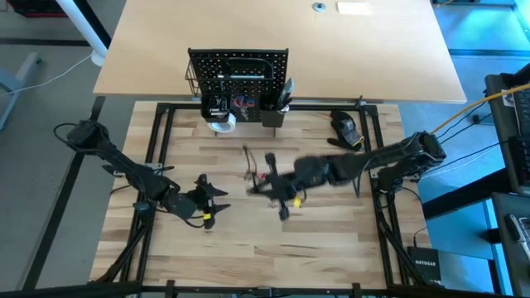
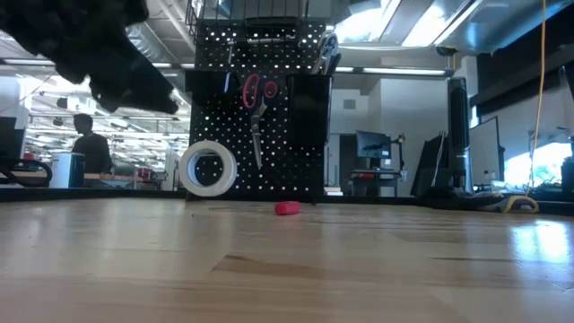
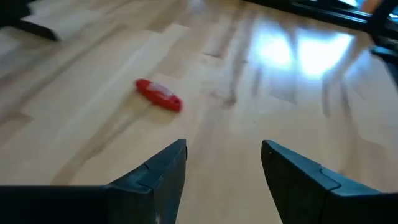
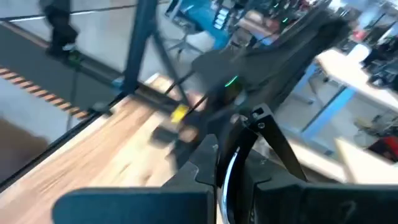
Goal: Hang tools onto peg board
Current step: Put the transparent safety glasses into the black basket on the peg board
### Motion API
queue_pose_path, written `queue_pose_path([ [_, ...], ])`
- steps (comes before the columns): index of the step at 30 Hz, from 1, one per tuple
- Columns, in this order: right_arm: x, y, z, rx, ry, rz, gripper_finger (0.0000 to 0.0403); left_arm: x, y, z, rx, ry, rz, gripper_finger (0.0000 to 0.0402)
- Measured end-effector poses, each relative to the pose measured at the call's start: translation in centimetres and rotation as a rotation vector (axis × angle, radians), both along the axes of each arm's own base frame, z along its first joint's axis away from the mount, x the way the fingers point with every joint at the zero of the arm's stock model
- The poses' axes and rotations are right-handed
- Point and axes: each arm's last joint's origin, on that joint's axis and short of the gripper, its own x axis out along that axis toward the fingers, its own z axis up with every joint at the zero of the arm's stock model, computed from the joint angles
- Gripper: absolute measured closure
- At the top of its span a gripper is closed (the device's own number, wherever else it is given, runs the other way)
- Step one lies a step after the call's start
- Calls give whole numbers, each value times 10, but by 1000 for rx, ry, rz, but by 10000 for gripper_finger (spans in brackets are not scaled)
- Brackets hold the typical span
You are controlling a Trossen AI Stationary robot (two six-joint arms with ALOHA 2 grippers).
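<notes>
While arms are over the table [image 1: 331, 248]:
Right pincer [image 1: 267, 184]: pinching a metal tool [image 4: 227, 177] (type unclear), mid-table.
Left pincer [image 1: 217, 204]: spread, empty.
Peg board [image 1: 240, 70]: upright, scissors [image 2: 255, 112] and tape roll [image 2: 208, 169] hung.

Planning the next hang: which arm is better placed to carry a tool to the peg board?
Probably the right. The right gripper is shut on a plier-like tool above mid-table, facing away from the peg board. The left gripper hangs open and empty near a small red tool.
</notes>
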Motion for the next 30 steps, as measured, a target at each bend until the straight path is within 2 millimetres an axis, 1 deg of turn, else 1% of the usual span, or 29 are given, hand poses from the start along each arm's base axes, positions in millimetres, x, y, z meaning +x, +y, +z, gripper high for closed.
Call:
queue_pose_path([
  [2,3,-17,25,-8,-19,-41,384,0,1,-1,5,-8,33,205],
  [4,6,-37,51,2,-83,-72,384,0,1,0,8,-19,40,205],
  [8,1,-77,101,66,-223,-102,384,1,1,1,16,-33,33,205],
  [10,-4,-97,122,105,-290,-127,384,1,1,1,16,-32,33,205],
  [13,-10,-127,140,186,-377,-203,384,1,1,1,14,-34,34,205],
  [18,-23,-175,155,390,-514,-309,384,1,1,1,12,-39,44,205],
  [22,-23,-201,153,564,-549,-350,384,1,1,1,17,-42,51,205],
  [26,-16,-212,144,677,-540,-353,384,1,1,1,20,-39,50,205],
  [30,-9,-214,137,742,-513,-353,384,1,2,1,25,-33,50,205],
])
